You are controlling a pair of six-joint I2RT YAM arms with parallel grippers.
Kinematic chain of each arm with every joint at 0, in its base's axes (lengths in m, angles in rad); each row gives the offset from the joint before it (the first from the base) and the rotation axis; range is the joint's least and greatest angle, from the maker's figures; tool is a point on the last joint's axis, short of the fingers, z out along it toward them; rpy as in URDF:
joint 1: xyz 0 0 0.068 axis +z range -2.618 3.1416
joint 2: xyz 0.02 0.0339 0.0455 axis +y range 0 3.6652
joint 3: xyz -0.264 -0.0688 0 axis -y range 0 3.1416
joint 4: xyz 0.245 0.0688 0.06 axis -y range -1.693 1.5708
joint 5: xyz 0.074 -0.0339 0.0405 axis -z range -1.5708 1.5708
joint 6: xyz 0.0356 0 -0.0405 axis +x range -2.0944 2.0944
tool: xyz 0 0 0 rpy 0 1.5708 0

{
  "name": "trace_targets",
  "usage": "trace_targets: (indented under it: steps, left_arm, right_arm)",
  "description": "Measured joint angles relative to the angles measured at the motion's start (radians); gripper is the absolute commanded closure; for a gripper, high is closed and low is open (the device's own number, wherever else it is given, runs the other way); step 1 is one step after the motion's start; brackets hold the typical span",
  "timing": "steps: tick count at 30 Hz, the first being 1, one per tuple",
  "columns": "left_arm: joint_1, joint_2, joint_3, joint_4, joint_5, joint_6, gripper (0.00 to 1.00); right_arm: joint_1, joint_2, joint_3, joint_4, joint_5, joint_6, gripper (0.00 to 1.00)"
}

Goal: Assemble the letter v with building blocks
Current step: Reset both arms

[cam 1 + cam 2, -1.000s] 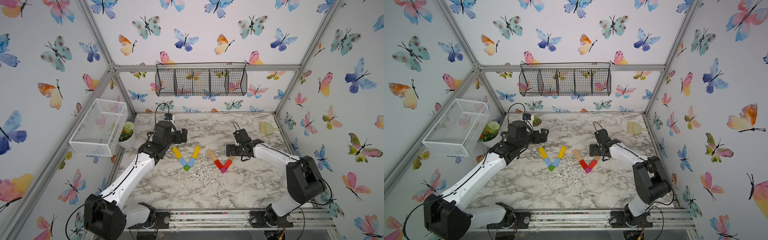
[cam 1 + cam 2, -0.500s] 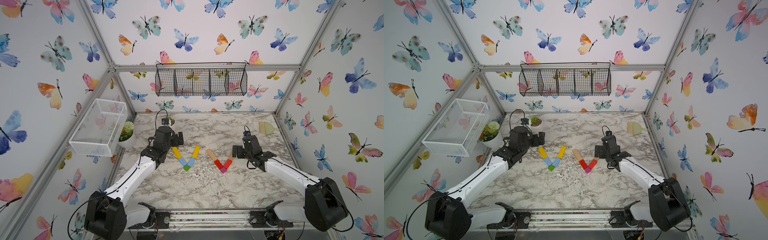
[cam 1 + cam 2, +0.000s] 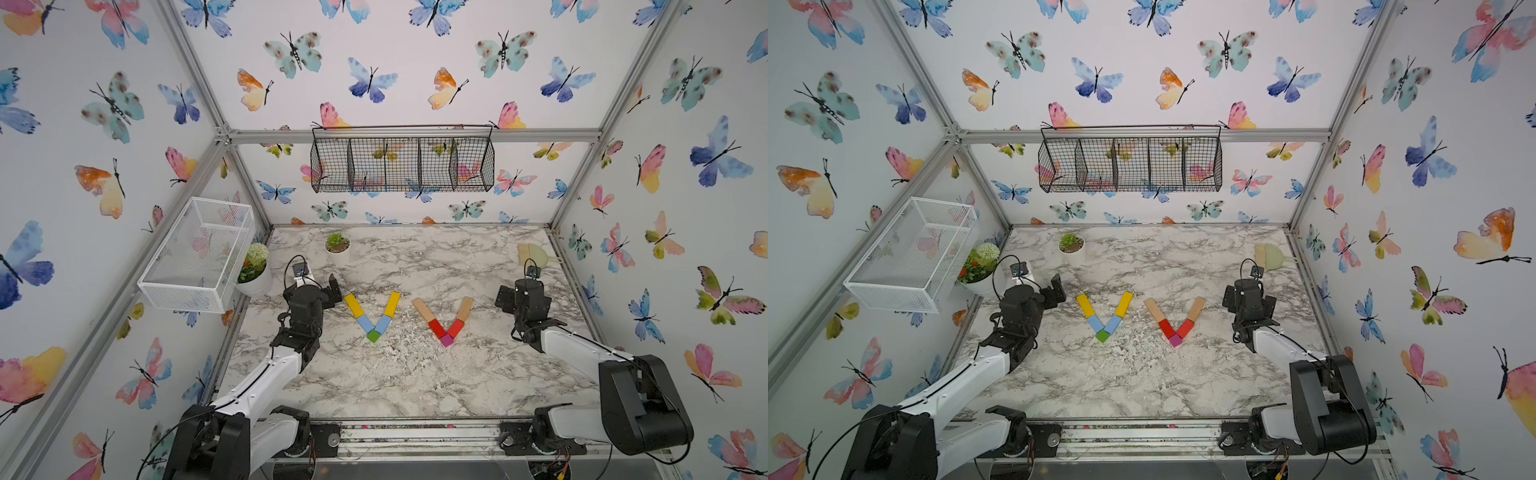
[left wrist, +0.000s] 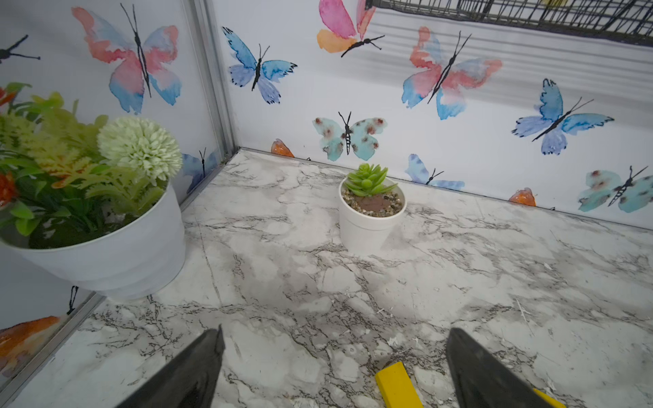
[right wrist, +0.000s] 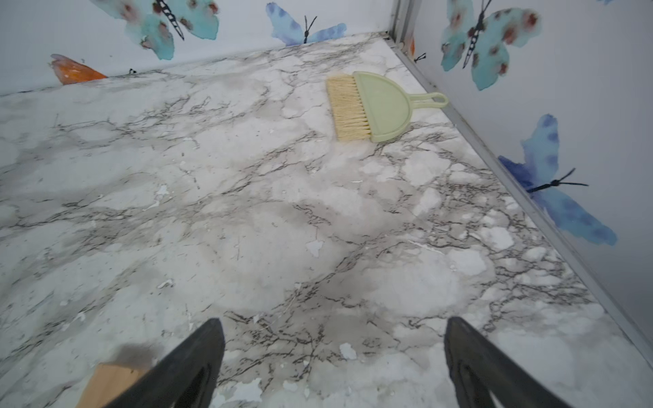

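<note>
Two V shapes of building blocks lie flat mid-table in both top views. The left V has two yellow bars (image 3: 354,304) (image 3: 1124,303), light-blue bars (image 3: 365,323) and a green cube (image 3: 373,336) at its tip. The right V has tan bars (image 3: 422,310) (image 3: 1196,308), red bars (image 3: 437,328) and a magenta cube (image 3: 446,340). My left gripper (image 3: 320,286) (image 4: 334,353) stands open and empty just left of a yellow bar (image 4: 397,385). My right gripper (image 3: 519,293) (image 5: 334,346) is open and empty, right of a tan bar (image 5: 109,383).
A white flower pot (image 3: 254,274) stands at the left wall near my left gripper. A small succulent pot (image 3: 337,245) is at the back and a green brush (image 3: 534,253) at the back right. A white wire basket (image 3: 199,253) and a black wire basket (image 3: 401,164) hang on the walls.
Both arms have drawn outward from the two V shapes, the left gripper to the left and nearer, the right gripper to the right. Both stayed open. The blocks have not moved.
</note>
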Motion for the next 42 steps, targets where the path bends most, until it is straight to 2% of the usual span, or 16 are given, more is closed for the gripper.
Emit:
trace_targets:
  steps: [6,12,22,28,35,37,42]
  left_arm:
    - [0.031,0.038,-0.064,0.110,-0.007,-0.002,0.02]
    - [0.068,0.066,-0.138,0.236,-0.003,-0.011,0.02]
    - [0.167,0.069,-0.153,0.294,0.022,-0.024,0.02]
    - [0.174,0.080,-0.154,0.293,0.045,0.017,0.02]
    - [0.129,0.065,-0.188,0.295,-0.018,0.089,0.02]
    - [0.112,0.102,-0.206,0.349,-0.023,0.111,0.02]
    - [0.103,0.182,-0.384,0.613,0.004,0.172,0.02]
  right_arm:
    - [-0.001,0.078,-0.056,0.256,0.085,-0.066,0.02]
    - [-0.005,0.205,-0.185,0.559,0.125,-0.144,0.02]
    - [-0.056,0.219,-0.164,0.654,-0.041,-0.207,0.02]
    - [-0.064,0.217,-0.173,0.678,-0.088,-0.212,0.02]
    - [-0.065,0.203,-0.217,0.724,-0.092,-0.212,0.02]
    - [-0.065,0.203,-0.217,0.728,-0.093,-0.212,0.02]
    - [-0.068,0.203,-0.217,0.727,-0.104,-0.211,0.02]
